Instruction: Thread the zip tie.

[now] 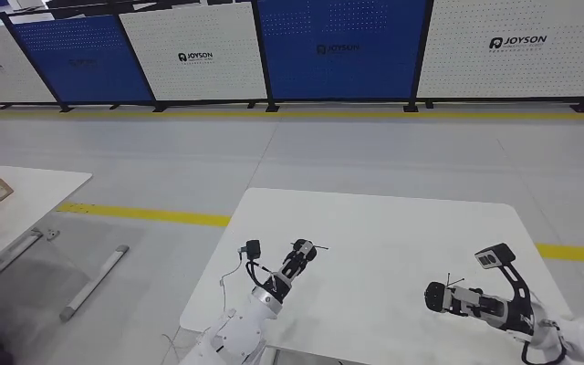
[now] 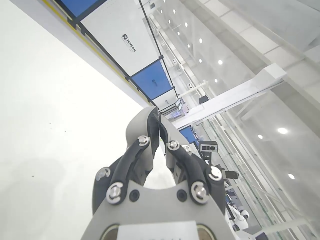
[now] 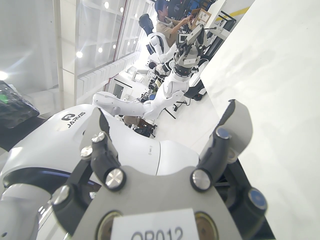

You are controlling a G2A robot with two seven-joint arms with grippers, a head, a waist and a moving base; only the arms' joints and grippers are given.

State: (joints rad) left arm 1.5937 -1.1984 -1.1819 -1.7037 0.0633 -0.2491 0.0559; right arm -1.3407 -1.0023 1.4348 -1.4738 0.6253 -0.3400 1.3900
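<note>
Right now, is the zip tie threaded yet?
Not yet. Done: the left gripper is shut on the zip tie. In hand: it holds the tie over the table. Left: the right gripper is open and empty, so all the threading.

We saw the zip tie [image 1: 319, 247] as a thin black strip pinched between the left gripper's [image 1: 303, 247] closed fingers [image 2: 149, 126], jutting sideways above the white bench [image 1: 392, 233].
</note>
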